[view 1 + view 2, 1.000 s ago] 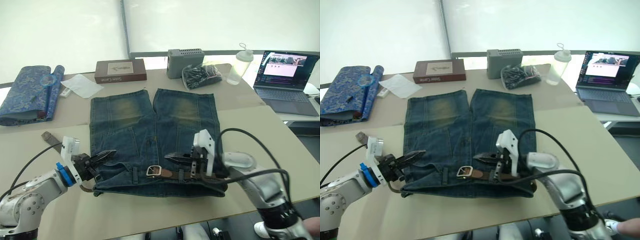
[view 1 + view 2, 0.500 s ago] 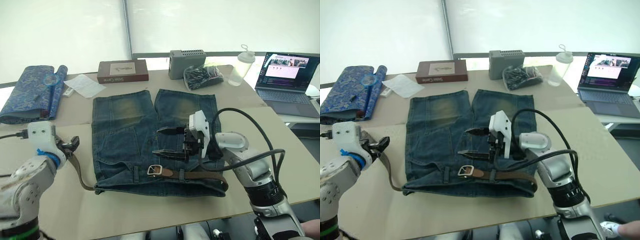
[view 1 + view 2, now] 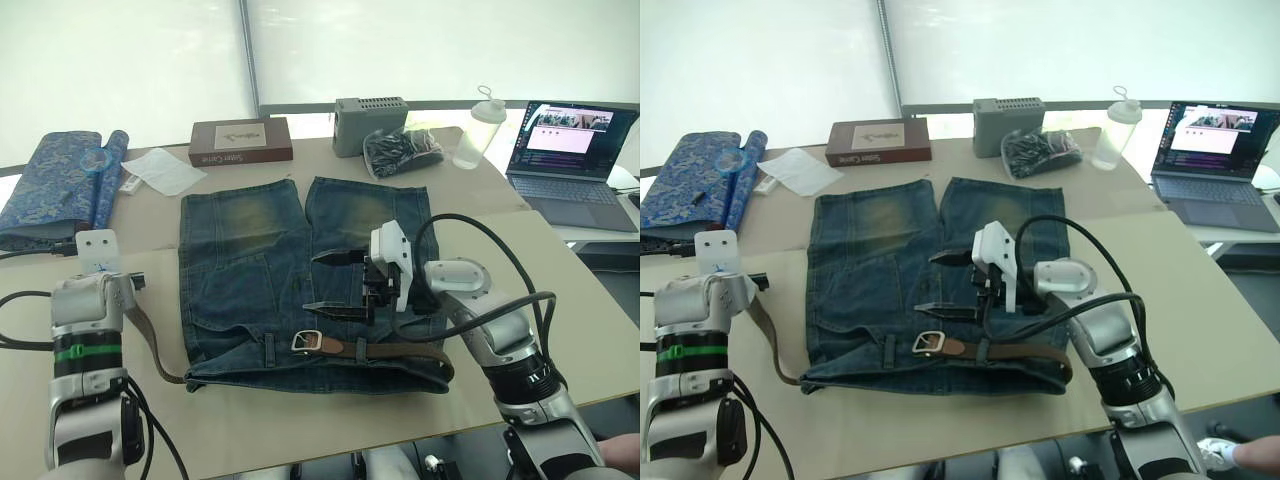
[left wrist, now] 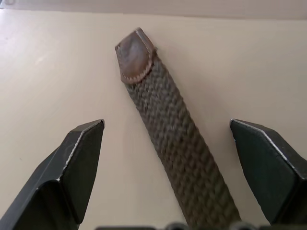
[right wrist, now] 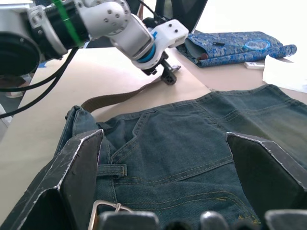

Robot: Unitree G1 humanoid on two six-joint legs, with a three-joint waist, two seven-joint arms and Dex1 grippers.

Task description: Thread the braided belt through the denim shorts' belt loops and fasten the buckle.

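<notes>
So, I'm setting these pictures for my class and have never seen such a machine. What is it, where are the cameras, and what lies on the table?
It is a two-armed humanoid robot. Two pictures come from its head, looking down; the other two come from cameras on its wrists. On the beige table lie faded blue denim shorts with a dark brown braided belt along the waistband, its silver buckle unfastened. The left gripper is open over the belt's leather-tipped end; the right gripper hangs open above the shorts. Nothing is held.
</notes>
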